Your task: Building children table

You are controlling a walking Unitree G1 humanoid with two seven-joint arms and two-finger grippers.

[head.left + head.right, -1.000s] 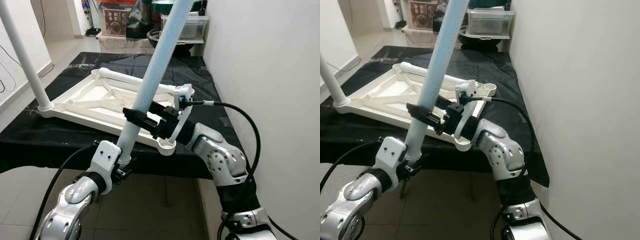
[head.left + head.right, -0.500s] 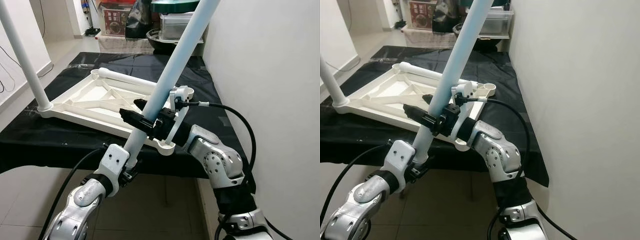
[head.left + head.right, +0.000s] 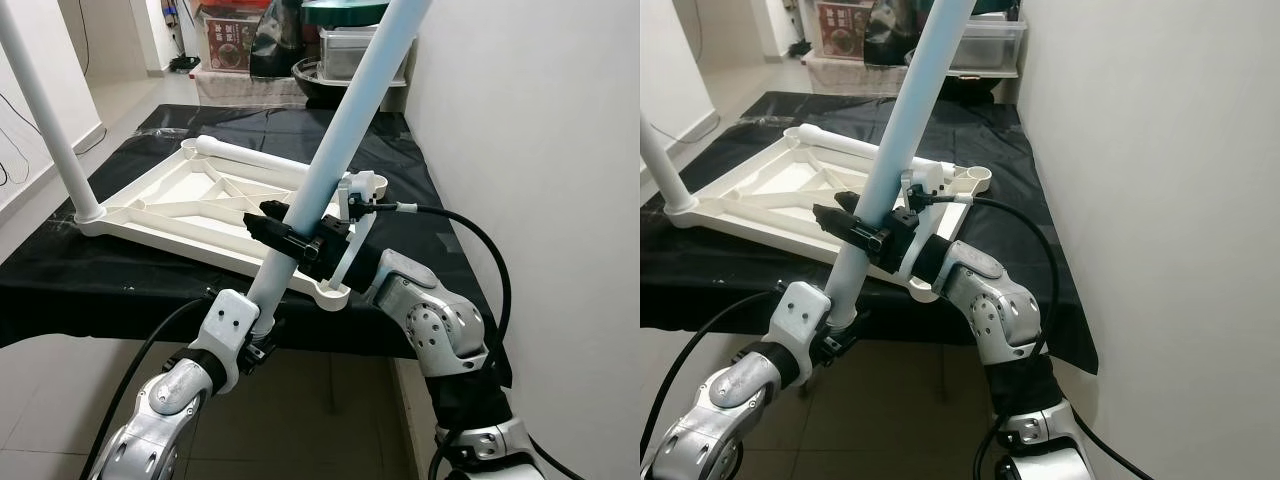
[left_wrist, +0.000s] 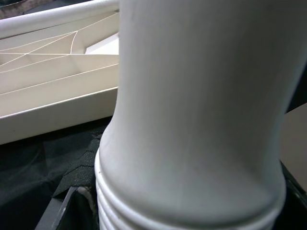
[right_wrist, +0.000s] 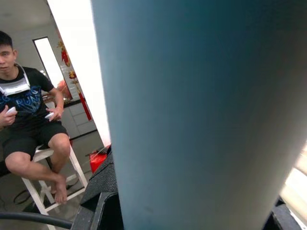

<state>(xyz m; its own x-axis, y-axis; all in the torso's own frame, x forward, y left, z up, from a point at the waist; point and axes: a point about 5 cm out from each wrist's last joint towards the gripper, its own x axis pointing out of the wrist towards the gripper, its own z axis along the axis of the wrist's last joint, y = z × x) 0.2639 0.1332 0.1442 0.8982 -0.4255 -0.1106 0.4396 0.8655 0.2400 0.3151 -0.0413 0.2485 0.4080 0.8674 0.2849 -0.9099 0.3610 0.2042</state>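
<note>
Left end effector (image 3: pixel 262 325) and right end effector (image 3: pixel 285 235) grip the table leg (image 3: pixel 340 135).

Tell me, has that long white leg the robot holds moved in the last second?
Yes. The white leg has tipped toward the wall, its top swinging rightward against the upturned tabletop.

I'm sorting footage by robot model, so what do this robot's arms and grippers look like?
Both arms are silver metal with rounded, segmented joints and black bands between segments. The left gripper sits behind a white, blocky wrist housing, and a black cable runs along that forearm. The right gripper has long black fingers on a black wrist, with a white bracket and a thick black cable looping out from the wrist toward the elbow.
</note>
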